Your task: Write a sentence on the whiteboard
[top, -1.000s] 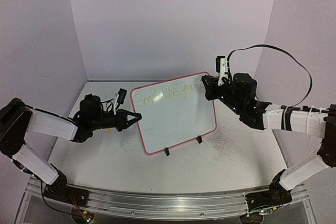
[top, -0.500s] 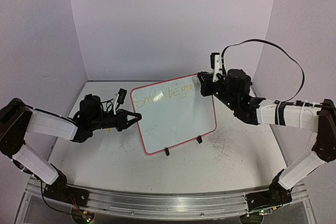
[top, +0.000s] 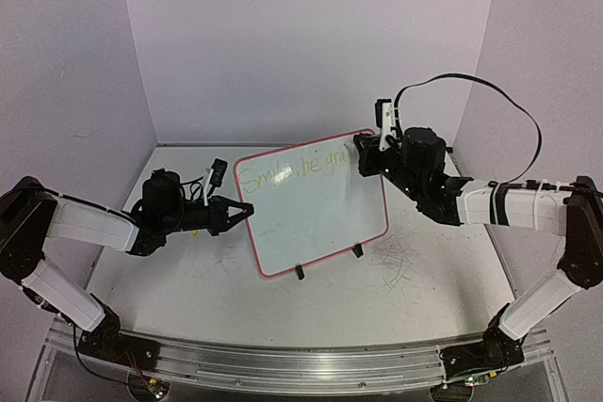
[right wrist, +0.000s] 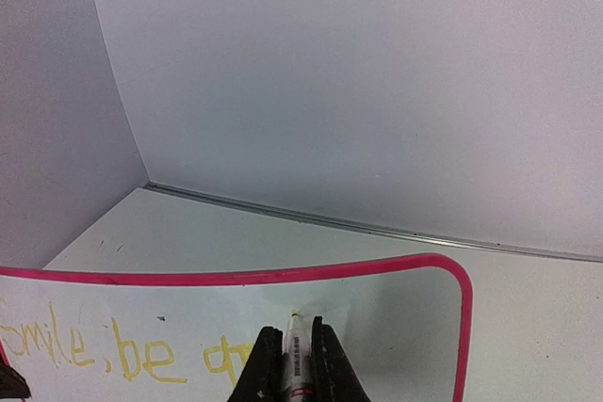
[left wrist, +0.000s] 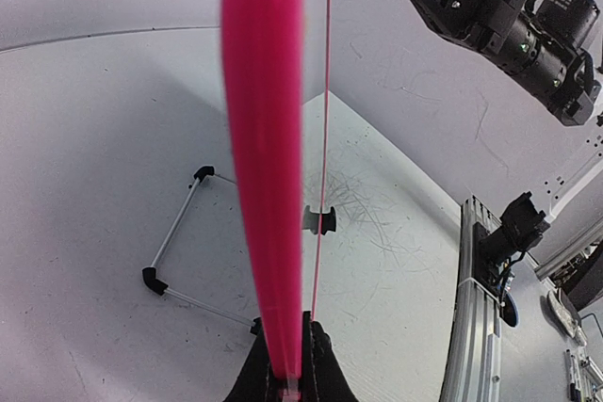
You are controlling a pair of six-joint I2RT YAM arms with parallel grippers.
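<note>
Marker (right wrist: 296,357) in right tool (right wrist: 293,330) — tip on whiteboard (right wrist: 386,317)

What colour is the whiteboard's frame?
Pink-red; the whiteboard's frame shows best in the right wrist view.

Dark scribble marks (top: 400,256) are seen toward the white table's (top: 188,303) right edge; a metal rail (top: 301,365) is fixed along its near edge.
</note>
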